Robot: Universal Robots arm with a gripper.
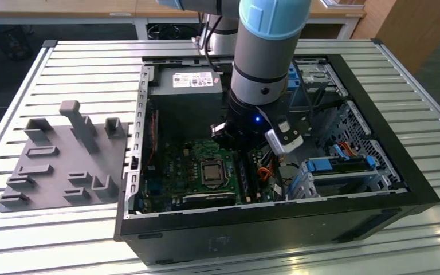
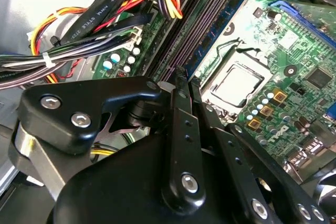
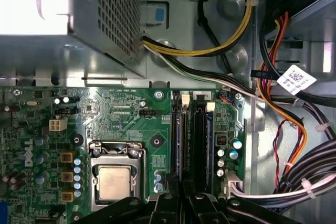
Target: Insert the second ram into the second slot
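A robotics lab or workshop: an opened computer case lies on a slatted metal bench with its motherboard under the hand, a grey fixture plate off to one side, wooden furniture beyond.

Grey fixture tray beside computer case.

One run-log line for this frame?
gripper: over memory slots | ram stick: lying in slot | case: open | task: seating stage
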